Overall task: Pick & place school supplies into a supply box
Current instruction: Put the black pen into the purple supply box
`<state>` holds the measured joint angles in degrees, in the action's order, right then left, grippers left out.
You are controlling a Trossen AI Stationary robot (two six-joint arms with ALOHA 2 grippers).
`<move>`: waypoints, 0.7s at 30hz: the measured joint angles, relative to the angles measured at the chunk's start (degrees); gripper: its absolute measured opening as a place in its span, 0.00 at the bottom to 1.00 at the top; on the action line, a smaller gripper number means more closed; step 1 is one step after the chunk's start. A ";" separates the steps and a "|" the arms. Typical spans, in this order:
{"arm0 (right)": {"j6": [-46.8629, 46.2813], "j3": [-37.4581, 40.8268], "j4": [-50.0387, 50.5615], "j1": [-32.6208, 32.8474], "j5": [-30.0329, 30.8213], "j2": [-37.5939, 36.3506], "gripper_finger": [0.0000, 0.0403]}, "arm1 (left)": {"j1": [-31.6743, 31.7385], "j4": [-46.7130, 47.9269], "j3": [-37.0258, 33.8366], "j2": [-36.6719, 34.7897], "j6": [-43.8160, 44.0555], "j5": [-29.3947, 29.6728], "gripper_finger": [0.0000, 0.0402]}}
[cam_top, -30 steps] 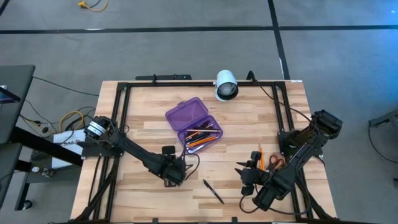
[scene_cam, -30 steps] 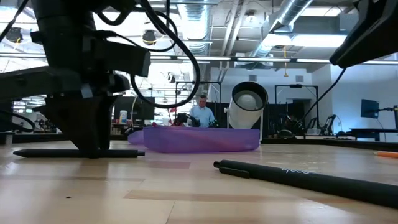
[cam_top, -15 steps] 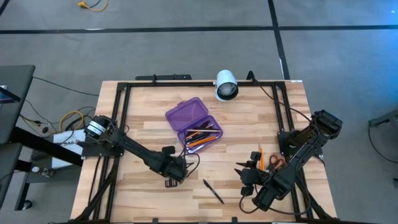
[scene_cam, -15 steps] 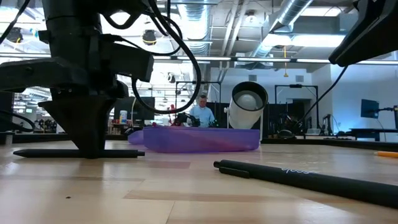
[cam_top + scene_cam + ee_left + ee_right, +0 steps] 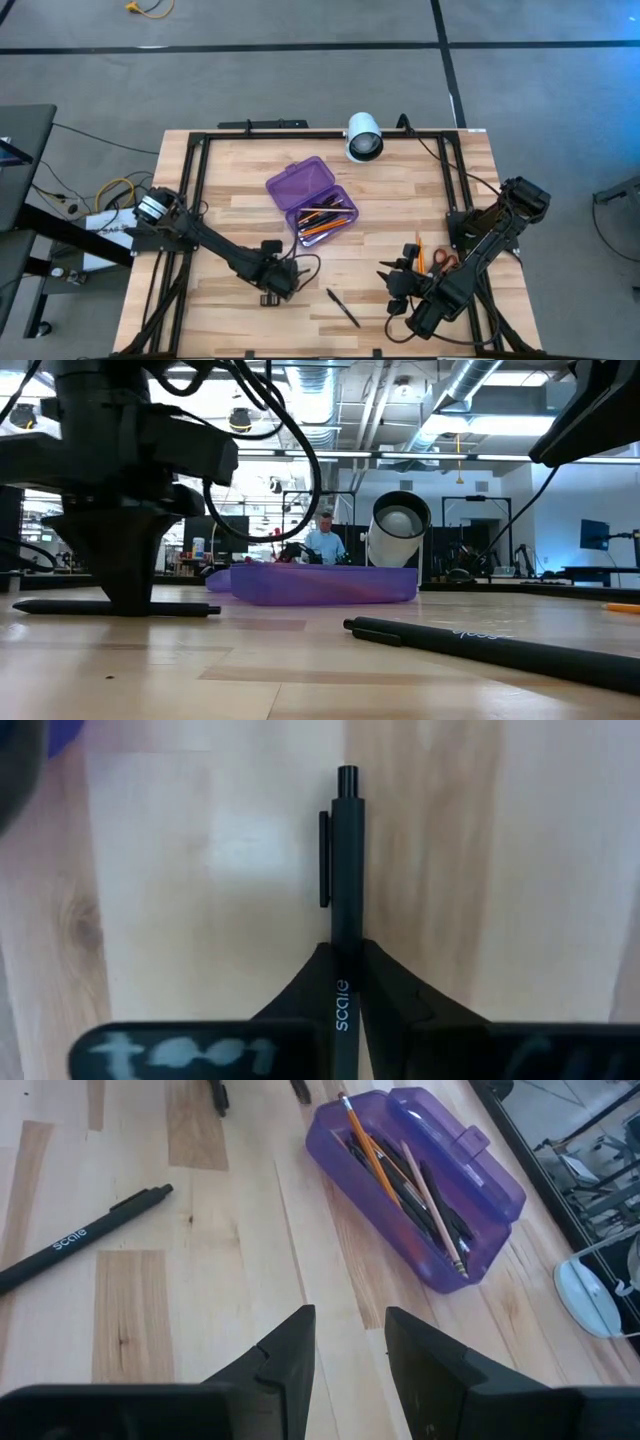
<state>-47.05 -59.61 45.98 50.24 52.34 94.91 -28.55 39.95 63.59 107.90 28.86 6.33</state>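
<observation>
A: Where is the left pincer (image 5: pixel 345 982)?

B: Low over the pale wooden desk (image 5: pixel 400 190), clamped on a black pen (image 5: pixel 341 870) that lies flat on the boards. The left arm reaches in from the desk's left edge, bent down near the front.

A: And the room?

B: Grey floor around the desk; beyond it a workshop with ceiling ducts, and a person (image 5: pixel 323 538) far off.

A: The right pincer (image 5: pixel 348 1342)?

B: Fingers apart, holding nothing, parked at the front right near the scissors (image 5: pixel 443 261).

A: The supply box (image 5: pixel 320 213)?

B: Translucent purple, lid open, pencils and pens inside, mid-desk. A second black pen (image 5: pixel 343 307) lies loose between the arms.
</observation>
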 joint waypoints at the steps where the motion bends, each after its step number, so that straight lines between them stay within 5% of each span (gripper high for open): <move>1: 0.00 0.00 0.00 0.00 0.00 0.00 0.29 | -0.54 -0.11 -0.01 0.02 -0.77 0.08 0.03; 11: 0.07 0.00 0.00 0.00 0.00 0.00 0.29 | -6.78 -0.71 -0.02 0.07 -5.29 2.17 0.04; 21: 0.54 0.00 -0.17 0.00 0.02 0.00 0.29 | -10.52 -0.72 -0.12 0.27 -3.56 14.99 0.03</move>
<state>-46.51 -59.61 45.80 50.24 52.36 94.91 -39.07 39.23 63.48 108.17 25.30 21.32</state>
